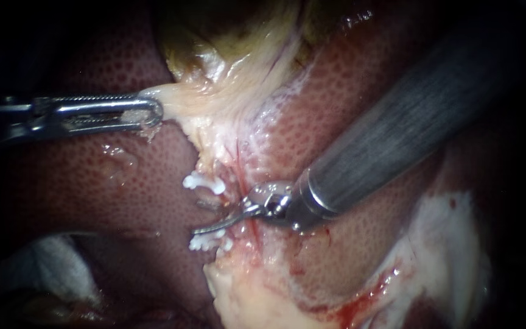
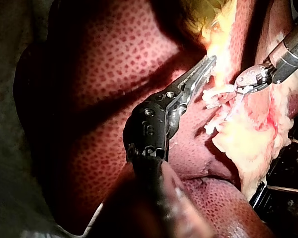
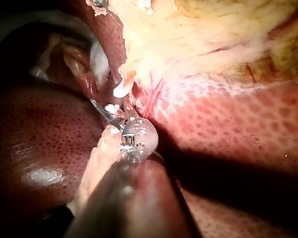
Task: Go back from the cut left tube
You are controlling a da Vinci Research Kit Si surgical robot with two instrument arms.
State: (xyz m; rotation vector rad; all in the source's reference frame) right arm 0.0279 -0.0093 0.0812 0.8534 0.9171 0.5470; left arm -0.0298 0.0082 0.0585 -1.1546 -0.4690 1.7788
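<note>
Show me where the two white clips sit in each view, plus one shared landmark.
Endoscope view: white clips mid-frame, one on each side of the right instrument.
Left wrist view: clips between the left instrument and the right one.
Right wrist view: clips just ahead of the right instrument.
Shared landmark: the right instrument.

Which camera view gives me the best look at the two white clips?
Endoscope view: the upper clip and lower clip both show whole, apart, with the right instrument reaching between them. The left wrist view shows them smaller, crowded together. The right wrist view shows only small white bits ahead of its own instrument.
</note>
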